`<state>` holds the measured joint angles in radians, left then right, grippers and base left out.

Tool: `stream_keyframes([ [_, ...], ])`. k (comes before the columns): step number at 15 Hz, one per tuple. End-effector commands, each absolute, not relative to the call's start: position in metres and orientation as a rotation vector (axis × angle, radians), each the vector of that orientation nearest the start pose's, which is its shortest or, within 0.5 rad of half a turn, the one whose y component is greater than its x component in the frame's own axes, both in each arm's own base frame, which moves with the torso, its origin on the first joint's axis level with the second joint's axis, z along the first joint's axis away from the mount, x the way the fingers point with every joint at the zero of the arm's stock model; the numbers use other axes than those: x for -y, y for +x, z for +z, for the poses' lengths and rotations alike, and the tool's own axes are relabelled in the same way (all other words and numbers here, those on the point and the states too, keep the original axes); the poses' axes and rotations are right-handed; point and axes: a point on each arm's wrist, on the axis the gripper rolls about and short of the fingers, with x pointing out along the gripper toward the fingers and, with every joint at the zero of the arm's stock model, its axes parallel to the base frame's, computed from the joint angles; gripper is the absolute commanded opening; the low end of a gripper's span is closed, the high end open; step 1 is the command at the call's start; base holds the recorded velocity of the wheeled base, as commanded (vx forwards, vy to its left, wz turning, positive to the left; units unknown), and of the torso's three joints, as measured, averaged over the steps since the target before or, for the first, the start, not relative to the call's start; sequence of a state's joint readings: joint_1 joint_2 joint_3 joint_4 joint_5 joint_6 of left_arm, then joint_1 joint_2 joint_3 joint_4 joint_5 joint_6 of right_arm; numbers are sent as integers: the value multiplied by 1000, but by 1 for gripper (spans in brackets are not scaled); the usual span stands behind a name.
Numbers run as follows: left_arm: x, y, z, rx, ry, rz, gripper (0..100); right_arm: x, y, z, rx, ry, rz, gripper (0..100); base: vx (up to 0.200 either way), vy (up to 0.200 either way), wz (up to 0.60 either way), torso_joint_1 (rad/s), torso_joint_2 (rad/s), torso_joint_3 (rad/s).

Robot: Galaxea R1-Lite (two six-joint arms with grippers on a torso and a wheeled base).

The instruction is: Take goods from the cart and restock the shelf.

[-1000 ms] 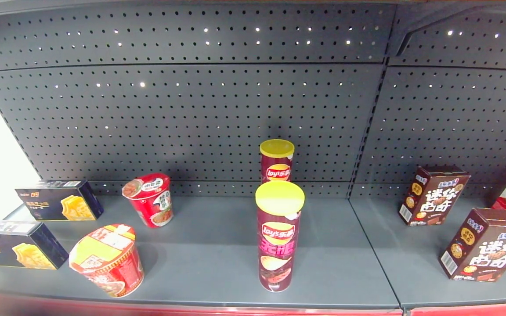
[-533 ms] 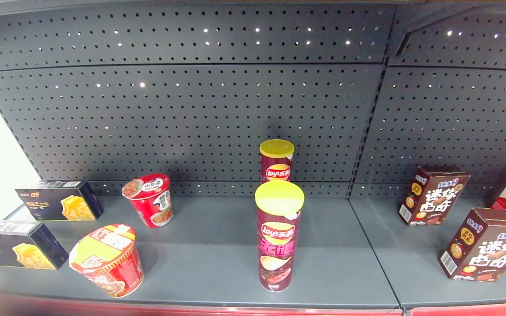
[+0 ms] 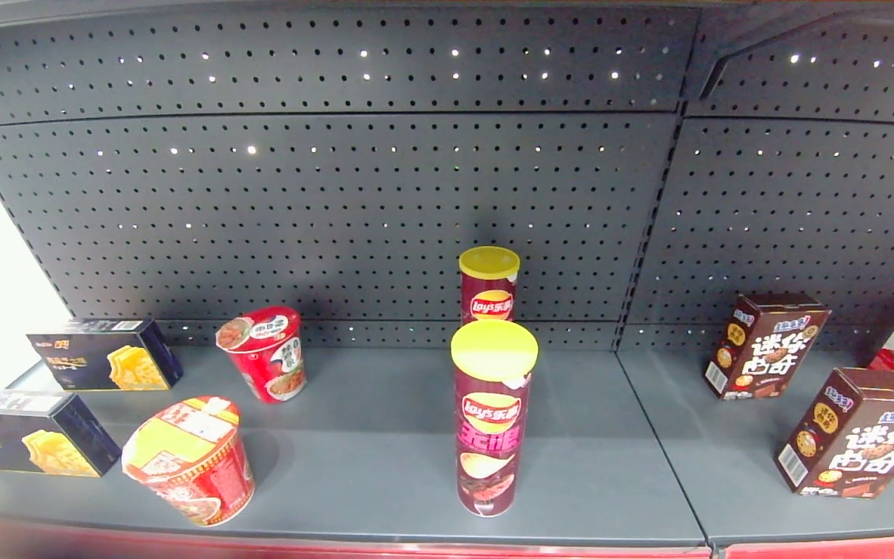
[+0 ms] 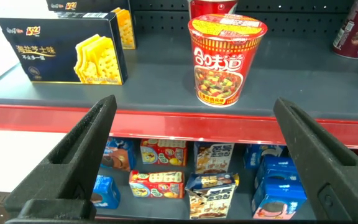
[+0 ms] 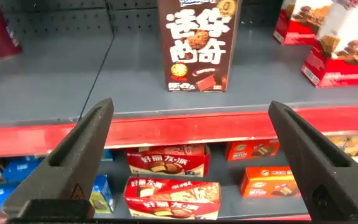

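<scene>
Black fingers of the left gripper (image 4: pixel 194 101) stand spread wide with nothing between them, level with the red lip of the shelf (image 4: pixel 160 87). Straight beyond them a noodle cup (image 4: pixel 227 59) sits upright near the front edge, with a navy box (image 4: pixel 67 50) beside it. The right gripper (image 5: pixel 190 104) is just as widely parted and just as empty, facing a brown box (image 5: pixel 197 43) farther along the same deck. Both look ready for a fresh pick, so I judge the next move is a trip to the cart rather than any handling here.

Taking the front can (image 3: pixel 491 419) as the dial's centre and the pegboard (image 3: pixel 338 210) as 12, a second can (image 3: pixel 488 283) stands at 12, directly behind. The near cup lies at 9 and a rear cup (image 3: pixel 265 365) at 10. Two navy boxes sit farther out the same way, and the brown boxes are at 2 and 3. Goods stand in front-to-back files with labels turned to the aisle, likely so shoppers can read them. Bare grey deck between the files seems left for more stock.
</scene>
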<state>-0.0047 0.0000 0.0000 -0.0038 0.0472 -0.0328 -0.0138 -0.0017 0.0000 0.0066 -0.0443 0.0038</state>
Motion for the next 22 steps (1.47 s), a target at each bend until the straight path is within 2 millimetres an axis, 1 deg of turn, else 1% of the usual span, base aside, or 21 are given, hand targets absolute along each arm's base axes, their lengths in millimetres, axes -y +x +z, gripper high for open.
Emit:
stream_keyframes([
  [1, -1, -23, 76, 2, -28, 38, 100, 0, -23, 75, -6, -11, -28, 100, 0, 0, 0, 0, 0, 0],
  [4, -1, -23, 76, 4, -29, 37, 100, 0, -23, 75, -6, -8, -29, 100, 0, 0, 0, 0, 0, 0],
  [7, -1, -23, 76, 2, -29, 31, 100, 0, -23, 75, -8, -6, -29, 100, -200, 0, 0, 6, 2, 1],
  [22, -1, -23, 76, 2, -32, 34, 100, 0, -23, 75, -8, -3, -29, 100, 0, 0, 0, 0, 0, 0],
])
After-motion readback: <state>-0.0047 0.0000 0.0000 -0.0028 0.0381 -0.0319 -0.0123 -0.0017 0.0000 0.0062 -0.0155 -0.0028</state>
